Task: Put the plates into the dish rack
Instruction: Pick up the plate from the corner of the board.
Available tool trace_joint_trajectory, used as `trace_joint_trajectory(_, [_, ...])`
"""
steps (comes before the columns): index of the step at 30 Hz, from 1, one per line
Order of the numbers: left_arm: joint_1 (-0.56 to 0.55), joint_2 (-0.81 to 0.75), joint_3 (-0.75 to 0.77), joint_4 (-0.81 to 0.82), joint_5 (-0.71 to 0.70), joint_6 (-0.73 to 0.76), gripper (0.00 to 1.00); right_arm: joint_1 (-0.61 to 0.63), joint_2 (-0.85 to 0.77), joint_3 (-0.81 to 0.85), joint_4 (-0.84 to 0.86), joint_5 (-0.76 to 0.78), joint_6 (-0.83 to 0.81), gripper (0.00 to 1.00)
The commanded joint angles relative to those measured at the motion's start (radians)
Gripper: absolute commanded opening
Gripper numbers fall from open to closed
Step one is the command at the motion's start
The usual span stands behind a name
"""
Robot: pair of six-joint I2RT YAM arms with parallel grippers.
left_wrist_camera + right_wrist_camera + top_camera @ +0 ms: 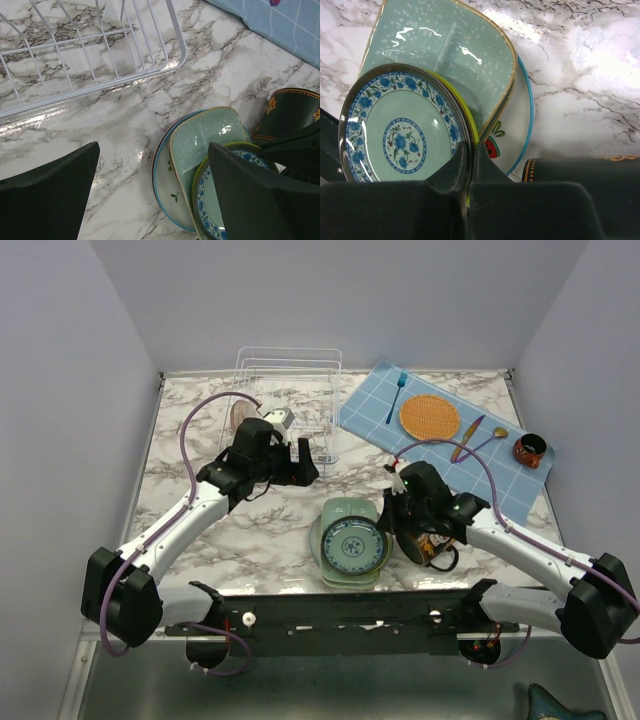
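A stack of plates lies at the table's front centre. The teal-patterned plate (353, 543) is on top, over a yellow plate (470, 127), a mint-green rounded-square plate (345, 509) and a white watermelon plate (517, 130). My right gripper (391, 511) is shut on the teal-patterned plate's right rim (472, 150). The white wire dish rack (288, 390) stands at the back, with a brownish plate (240, 415) showing in it behind my left arm. My left gripper (303, 466) is open and empty between rack and stack, above the marble (155, 192).
A black decorated mug (428, 546) lies just right of the stack, under my right gripper. The blue mat (500, 475) at the back right holds an orange woven mat (430, 416), a blue fork (397, 395), a gold knife and spoon (485, 443) and a small dark cup (530, 450).
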Motion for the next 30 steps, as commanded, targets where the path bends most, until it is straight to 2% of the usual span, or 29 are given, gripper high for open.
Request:
trace_joint_trajectory(1, [-0.008,-0.002,-0.010,0.015,0.030,-0.012,0.99,0.007,-0.019,-0.021,0.004,0.028,0.026,0.01])
trace_joint_trajectory(20, [-0.031,-0.038,-0.089,0.054,0.068,-0.047,0.99,0.006,-0.100,-0.033,0.084,0.073,0.137,0.01])
trace_joint_trajectory(30, [-0.031,-0.049,-0.117,0.152,0.177,-0.101,0.99,0.006,-0.190,-0.039,0.125,0.132,0.181,0.00])
